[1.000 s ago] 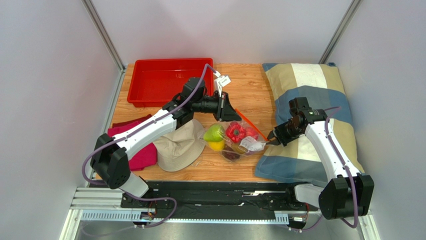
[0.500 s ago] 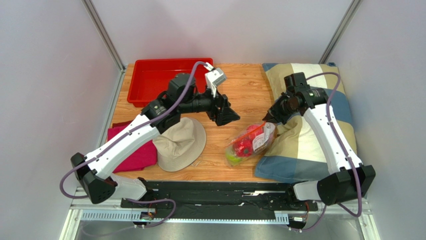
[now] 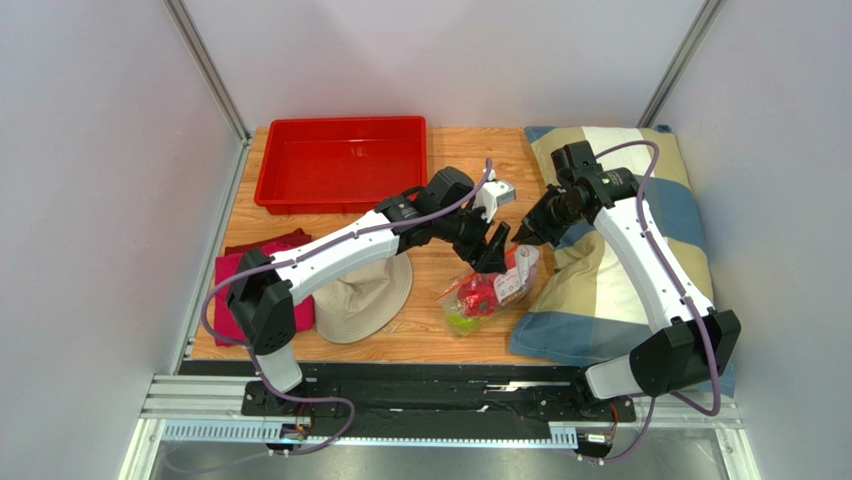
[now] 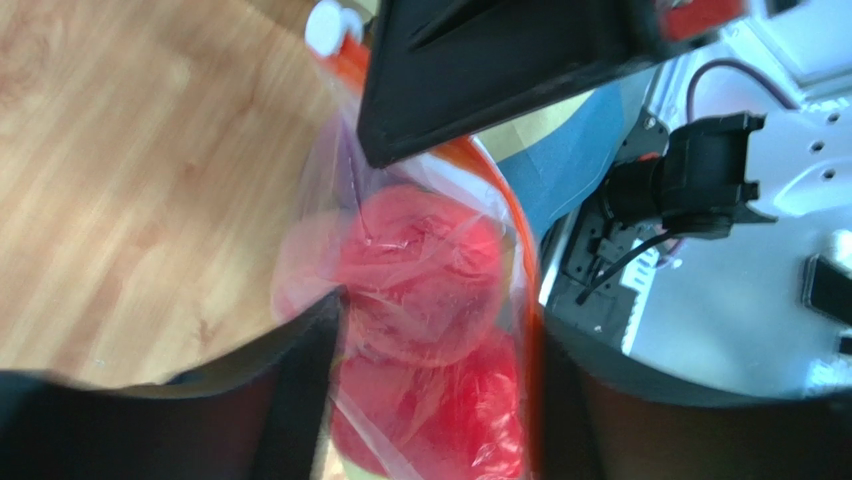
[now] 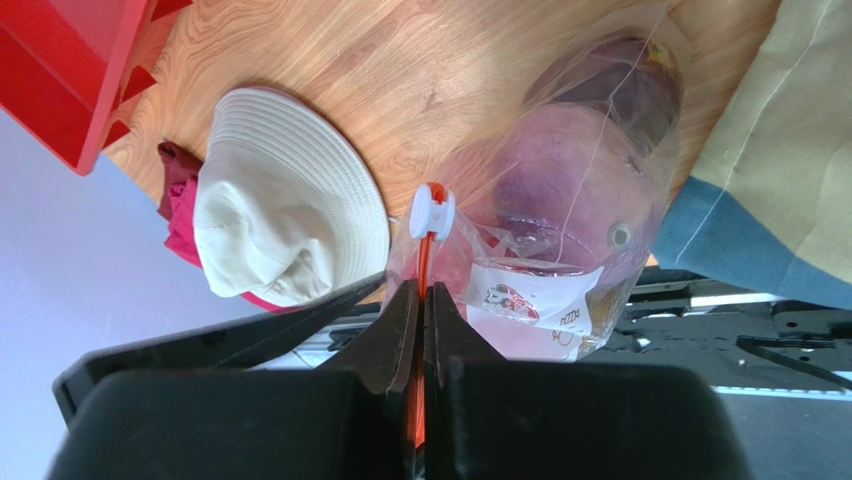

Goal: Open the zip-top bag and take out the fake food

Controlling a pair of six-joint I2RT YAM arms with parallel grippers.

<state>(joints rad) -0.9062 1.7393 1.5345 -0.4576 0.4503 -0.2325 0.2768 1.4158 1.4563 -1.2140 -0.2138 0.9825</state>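
Clear crinkly plastic zip-top bag [image 3: 497, 288] of rounded fake food [image 3: 477, 293]: my right gripper [image 3: 521, 236] pinches its orange zipper strip [image 5: 424, 265]; my left gripper [image 3: 493, 256] straddles it, jaws apart.

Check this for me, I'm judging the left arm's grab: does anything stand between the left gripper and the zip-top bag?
Nothing visible does. The open left gripper sits at the zip-top bag, its plastic between the fingers, while the right gripper pinches the orange zipper strip.
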